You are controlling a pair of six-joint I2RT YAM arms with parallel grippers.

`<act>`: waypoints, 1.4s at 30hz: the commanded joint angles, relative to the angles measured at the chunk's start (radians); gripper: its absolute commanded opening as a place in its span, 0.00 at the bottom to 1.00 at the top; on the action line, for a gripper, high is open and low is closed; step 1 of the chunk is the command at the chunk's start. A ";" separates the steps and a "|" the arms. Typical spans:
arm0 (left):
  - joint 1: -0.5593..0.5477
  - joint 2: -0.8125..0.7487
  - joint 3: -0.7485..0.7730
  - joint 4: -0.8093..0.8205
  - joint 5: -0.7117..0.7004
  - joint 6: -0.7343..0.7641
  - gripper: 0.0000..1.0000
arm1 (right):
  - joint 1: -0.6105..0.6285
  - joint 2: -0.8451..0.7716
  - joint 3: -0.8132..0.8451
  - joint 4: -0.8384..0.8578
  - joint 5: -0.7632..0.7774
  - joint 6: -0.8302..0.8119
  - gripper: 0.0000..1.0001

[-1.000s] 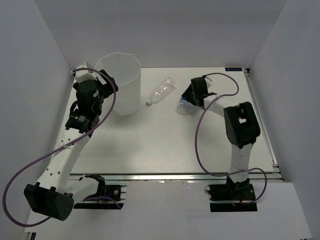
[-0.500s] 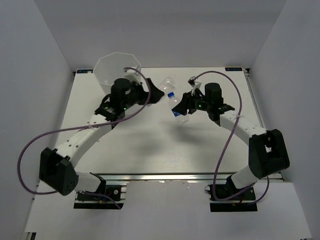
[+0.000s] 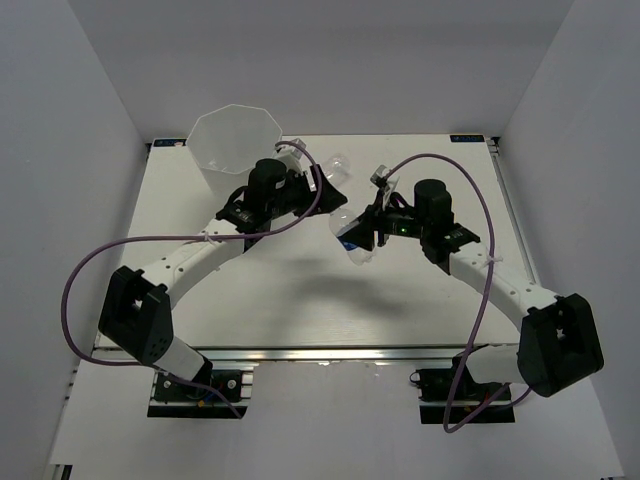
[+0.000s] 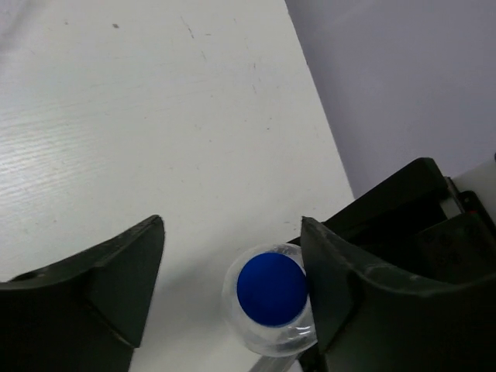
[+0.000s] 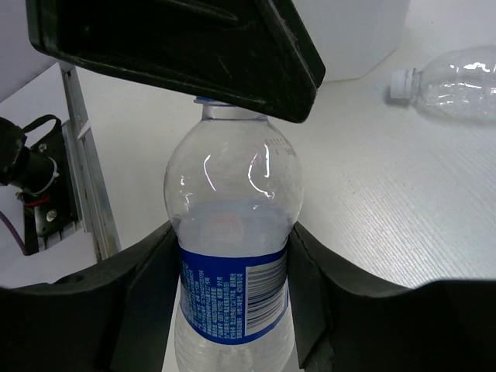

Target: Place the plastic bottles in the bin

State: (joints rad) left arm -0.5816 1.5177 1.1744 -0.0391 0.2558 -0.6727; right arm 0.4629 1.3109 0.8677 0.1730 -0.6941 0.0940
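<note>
Clear plastic with a blue label, one bottle [image 5: 231, 263] hangs tipped well over above the bench [image 3: 300, 310], well to the right of the bin [image 3: 235, 150], gripped round its middle by the right jaws. The left jaws stand parted on either side of its blue cap [image 4: 271, 285], one finger just beside the neck and the other apart, so they grip nothing. This looks like a handover to the arm nearer the bin. A second bottle [image 5: 453, 74], white-capped, lies on its side on the bench, also right of the bin. Nothing shows inside the bin from above, so I judge no bottle delivered and at least two left. From above the left arm [image 3: 200, 255] covers most of the lying bottle, the bin's floor is hard to read, and any further bottles are out of sight.
</note>
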 commanded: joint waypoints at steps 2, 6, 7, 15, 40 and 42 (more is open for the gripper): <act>-0.007 -0.001 0.019 0.031 0.030 -0.021 0.59 | 0.008 -0.030 -0.013 0.115 0.053 0.035 0.26; -0.011 -0.001 0.021 0.031 0.033 -0.021 0.42 | 0.013 -0.030 -0.015 0.158 0.116 0.072 0.26; -0.012 -0.002 0.022 0.031 0.030 -0.021 0.38 | 0.016 -0.027 -0.010 0.161 0.152 0.087 0.26; -0.018 0.010 0.050 0.008 -0.036 -0.011 0.00 | 0.037 0.001 0.025 0.200 0.208 0.160 0.32; 0.015 0.090 0.292 -0.156 -0.293 0.108 0.00 | 0.052 0.067 0.165 0.024 0.223 0.178 0.89; 0.060 0.107 0.356 -0.156 -0.274 0.111 0.00 | 0.052 0.051 0.162 0.014 0.208 0.149 0.89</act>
State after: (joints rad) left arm -0.5766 1.6394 1.4296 -0.1696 0.0292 -0.5995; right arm 0.5129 1.4029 0.9928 0.2260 -0.4835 0.2985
